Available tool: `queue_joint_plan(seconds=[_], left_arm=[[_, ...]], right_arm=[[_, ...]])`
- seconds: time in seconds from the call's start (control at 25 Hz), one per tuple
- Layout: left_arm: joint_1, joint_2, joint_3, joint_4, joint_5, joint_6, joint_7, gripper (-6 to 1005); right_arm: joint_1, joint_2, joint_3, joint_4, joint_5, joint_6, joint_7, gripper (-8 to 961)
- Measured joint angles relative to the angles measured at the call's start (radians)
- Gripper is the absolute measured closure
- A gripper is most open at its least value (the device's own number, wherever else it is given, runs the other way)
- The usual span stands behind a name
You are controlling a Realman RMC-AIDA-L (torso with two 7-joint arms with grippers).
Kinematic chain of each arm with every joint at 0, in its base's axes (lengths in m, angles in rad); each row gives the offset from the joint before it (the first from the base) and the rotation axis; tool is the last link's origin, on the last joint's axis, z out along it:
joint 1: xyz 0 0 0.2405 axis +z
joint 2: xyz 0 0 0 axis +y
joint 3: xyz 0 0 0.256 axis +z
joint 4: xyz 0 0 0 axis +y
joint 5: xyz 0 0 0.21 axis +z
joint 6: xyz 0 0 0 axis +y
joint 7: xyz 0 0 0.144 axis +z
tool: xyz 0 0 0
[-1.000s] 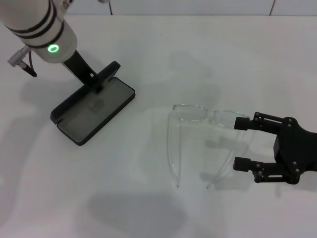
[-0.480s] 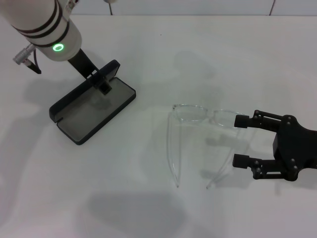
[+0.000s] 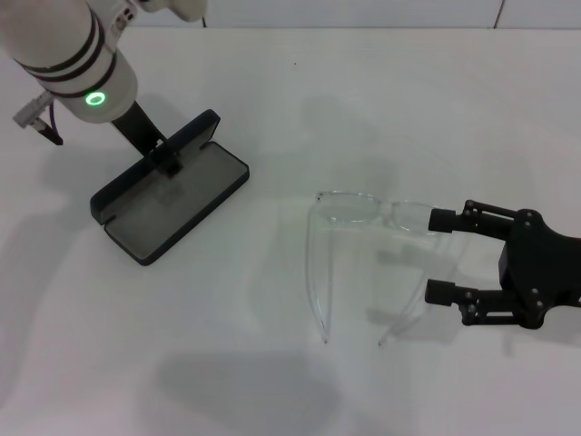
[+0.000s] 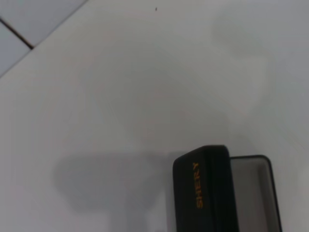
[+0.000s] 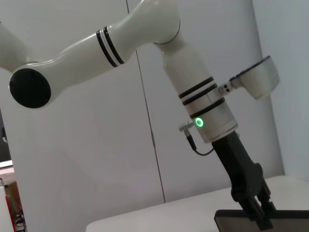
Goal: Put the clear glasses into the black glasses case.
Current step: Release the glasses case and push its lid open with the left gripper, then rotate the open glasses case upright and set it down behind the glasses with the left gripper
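The black glasses case (image 3: 172, 204) lies open at the left of the white table, grey lining up, its lid raised along the far edge. My left gripper (image 3: 169, 161) is partly open at that lid, which shows gold lettering in the left wrist view (image 4: 203, 188). The clear glasses (image 3: 359, 207) rest unfolded at centre right, arms pointing toward me. My right gripper (image 3: 438, 256) is open at their right end. One fingertip (image 3: 442, 220) is by the frame's corner and the other (image 3: 439, 292) is nearer me, with the right arm of the glasses just ahead of them.
The white table (image 3: 272, 381) carries only the case and the glasses. A pale wall runs along its far edge (image 3: 363, 14). The right wrist view shows my left arm (image 5: 203, 111) reaching down onto the case edge (image 5: 285, 220).
My right gripper has crept left toward the glasses' right end, staying open. My left arm shifted a little, nudging the case and its lid slightly.
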Motion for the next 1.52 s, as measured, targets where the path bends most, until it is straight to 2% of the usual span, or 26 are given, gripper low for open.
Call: queue_joint_plan(seconds=[0.16, 0.44, 0.52, 0.72, 1.12, 1.4, 1.52], left_arm=[[0.02, 0.004, -0.001, 0.039, 0.0, -0.007, -0.002, 467], [0.044, -0.009, 0.003, 0.072, 0.002, -0.011, 0.051, 706], [0.053, -0.016, 0.003, 0.078, 0.003, -0.025, 0.089, 802], [0.105, -0.039, 0.025, 0.156, 0.001, -0.098, 0.23, 791], [0.119, -0.041, 0.235, 0.195, -0.003, -0.23, 0.327, 769], [0.108, -0.043, 0.328, 0.189, -0.003, -0.265, 0.359, 754], [0.102, -0.044, 0.341, 0.183, -0.003, -0.264, 0.378, 747]], right_arm=[[-0.004, -0.004, 0.001, -0.001, 0.029, 0.0, 0.0, 122], [-0.004, -0.005, 0.001, -0.002, 0.037, -0.003, 0.0, 122], [-0.005, -0.005, 0.001, -0.002, 0.037, -0.003, 0.0, 123], [-0.011, -0.004, 0.001, -0.002, 0.04, -0.006, 0.0, 123], [-0.032, -0.001, 0.001, 0.0, 0.058, -0.026, 0.0, 123], [-0.043, 0.002, 0.001, 0.0, 0.068, -0.038, 0.0, 124], [-0.044, 0.002, 0.001, 0.0, 0.068, -0.038, 0.0, 124]])
